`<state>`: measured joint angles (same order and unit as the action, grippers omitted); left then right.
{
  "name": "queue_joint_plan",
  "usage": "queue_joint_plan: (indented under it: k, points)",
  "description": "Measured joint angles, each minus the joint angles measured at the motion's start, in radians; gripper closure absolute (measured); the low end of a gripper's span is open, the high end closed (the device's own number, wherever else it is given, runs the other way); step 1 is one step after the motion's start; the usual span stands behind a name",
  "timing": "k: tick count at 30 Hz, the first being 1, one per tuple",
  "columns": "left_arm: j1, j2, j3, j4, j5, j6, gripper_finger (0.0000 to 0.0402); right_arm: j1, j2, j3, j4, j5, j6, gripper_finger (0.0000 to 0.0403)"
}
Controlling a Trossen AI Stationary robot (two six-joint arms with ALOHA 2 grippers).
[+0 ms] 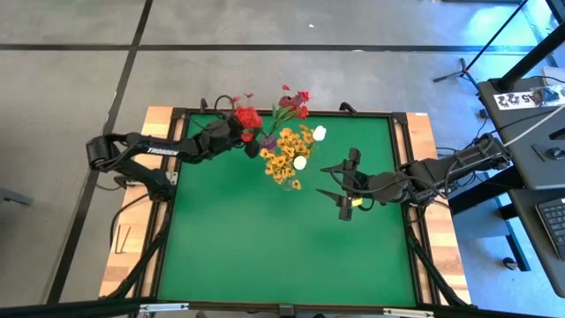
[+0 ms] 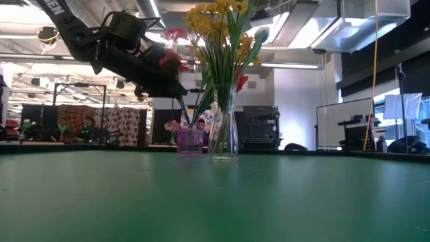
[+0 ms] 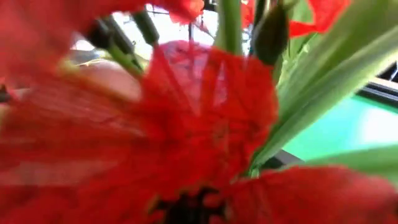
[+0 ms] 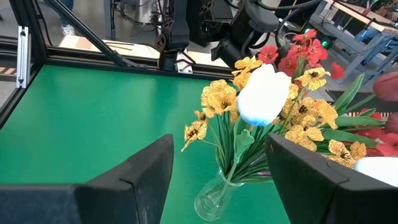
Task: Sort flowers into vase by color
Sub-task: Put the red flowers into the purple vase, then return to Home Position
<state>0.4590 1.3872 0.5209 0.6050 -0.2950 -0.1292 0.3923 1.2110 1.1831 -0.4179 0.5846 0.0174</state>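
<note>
My left end effector point(image 1: 240, 126) sits among the red blossom sprays point(image 1: 248, 117) above the purple vase point(image 2: 190, 142); I cannot tell its spread. Release seems underway; next, lift clear. My right end effector point(image 1: 340, 190) waits wide, facing the yellow blossom sprays point(image 4: 298, 112).

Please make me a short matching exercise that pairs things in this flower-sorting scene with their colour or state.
Things:
1. Clear glass vase
2. Small purple vase
3. Right gripper
4. Table surface

Descriptions:
A. Green
B. Holds yellow flowers and a white tulip
C. Fingers open, holding nothing
D. Stands beside the clear vase, under the left gripper

Pairs: 1-B, 2-D, 3-C, 4-A
</note>
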Motion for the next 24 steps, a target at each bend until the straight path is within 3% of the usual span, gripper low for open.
queue_joint_plan:
  k: [9, 16, 24]
  points:
    - [-0.040, -0.129, 0.000, -0.156, 0.009, -0.002, 0.0180, 0.000, 0.000, 0.000, -0.002, 0.000, 0.000, 0.0150]
    - [-0.073, -0.271, 0.000, -0.367, -0.041, -0.001, 0.0178, 0.000, -0.037, 0.000, 0.001, 0.026, 0.000, 0.0150]
    - [-0.117, -0.341, 0.001, -0.547, -0.081, -0.035, 0.0179, 0.000, -0.115, 0.001, -0.019, 0.026, 0.001, 0.0150]
